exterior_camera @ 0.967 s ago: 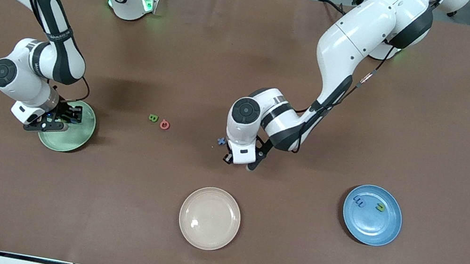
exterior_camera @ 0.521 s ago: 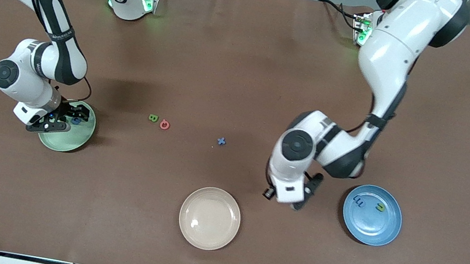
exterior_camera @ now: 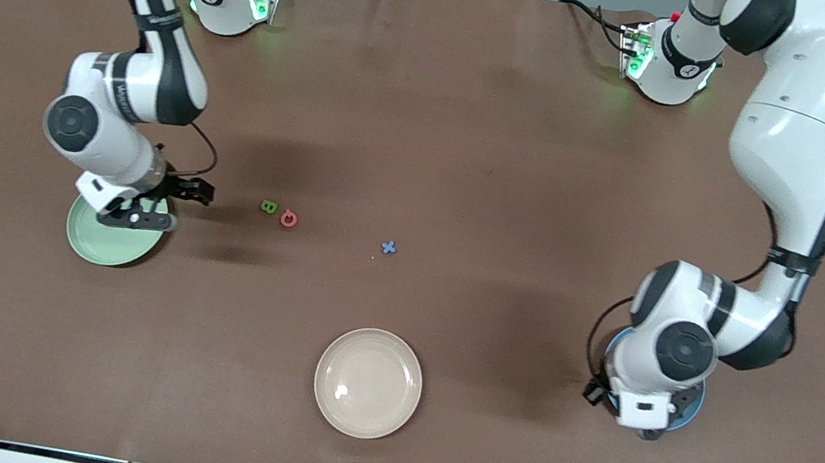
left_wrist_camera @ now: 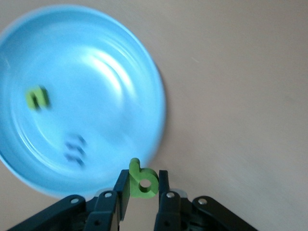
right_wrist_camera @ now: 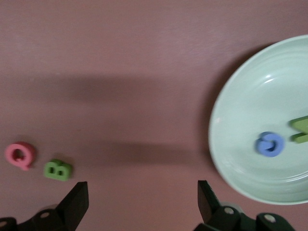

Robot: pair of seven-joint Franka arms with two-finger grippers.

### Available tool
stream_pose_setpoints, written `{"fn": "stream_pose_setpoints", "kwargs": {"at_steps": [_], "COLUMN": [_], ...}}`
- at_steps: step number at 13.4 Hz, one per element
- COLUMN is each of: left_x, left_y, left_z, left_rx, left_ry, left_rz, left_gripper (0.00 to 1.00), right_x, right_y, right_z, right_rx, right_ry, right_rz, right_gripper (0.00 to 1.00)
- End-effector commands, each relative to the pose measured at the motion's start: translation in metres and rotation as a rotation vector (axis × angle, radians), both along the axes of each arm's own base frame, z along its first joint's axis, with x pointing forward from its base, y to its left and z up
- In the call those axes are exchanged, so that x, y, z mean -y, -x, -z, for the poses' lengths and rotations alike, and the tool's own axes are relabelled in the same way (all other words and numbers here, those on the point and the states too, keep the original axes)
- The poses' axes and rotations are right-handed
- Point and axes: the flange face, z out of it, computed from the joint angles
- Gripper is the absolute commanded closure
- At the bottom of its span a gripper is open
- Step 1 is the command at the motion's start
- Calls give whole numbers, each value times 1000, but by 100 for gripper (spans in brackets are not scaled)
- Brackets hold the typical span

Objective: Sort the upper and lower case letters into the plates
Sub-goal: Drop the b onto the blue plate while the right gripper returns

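Note:
My left gripper [left_wrist_camera: 143,177] is shut on a green lower case b [left_wrist_camera: 144,181] and holds it over the rim of the blue plate [left_wrist_camera: 96,72]. A green n [left_wrist_camera: 37,97] and a blue m [left_wrist_camera: 74,150] lie in that plate. In the front view the left wrist covers most of the blue plate [exterior_camera: 697,394]. My right gripper [exterior_camera: 175,207] is open and empty over the table beside the mint green plate [exterior_camera: 100,242]. That plate [right_wrist_camera: 250,110] holds a blue letter [right_wrist_camera: 270,144] and a green one [right_wrist_camera: 302,130]. A green B [exterior_camera: 269,207], a red Q [exterior_camera: 289,218] and a blue x [exterior_camera: 389,247] lie mid-table.
A cream-beige plate [exterior_camera: 368,382] sits empty, nearer the front camera than the blue x. In the right wrist view the Q [right_wrist_camera: 19,155] and the B [right_wrist_camera: 57,170] lie side by side just off one finger.
The left arm has swung from beside the blue x to over the blue plate, carrying the green b. The right gripper has left the mint plate and moved toward the B and Q.

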Motion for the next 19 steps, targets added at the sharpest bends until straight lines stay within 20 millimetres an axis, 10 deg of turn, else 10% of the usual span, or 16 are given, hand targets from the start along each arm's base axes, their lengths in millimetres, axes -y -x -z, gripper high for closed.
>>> {"fn": "stream_pose_setpoints", "kwargs": {"at_steps": [1, 3, 6, 8, 12, 19], "left_x": [-28, -50, -68, -56, 50, 281], "left_y": [12, 14, 11, 13, 30, 119], "left_z": [3, 10, 7, -10, -29, -15], "left_rx": [-56, -84, -79, -74, -64, -27], "left_ry": [-4, -7, -5, 1, 85, 132], "left_rz": [41, 44, 13, 7, -41, -22], "left_gripper": [96, 82, 0, 0, 0, 6], "right_x": [-36, -58, -76, -80, -87, -86], "right_y": [7, 12, 14, 14, 22, 33], "right_z": [0, 5, 30, 39, 61, 76], "right_rx": [0, -15, 2, 12, 21, -5], "right_ry": [-14, -47, -53, -53, -48, -37], "right_rz": [81, 95, 111, 109, 98, 95], "right_gripper": [0, 0, 0, 0, 10, 24]}}
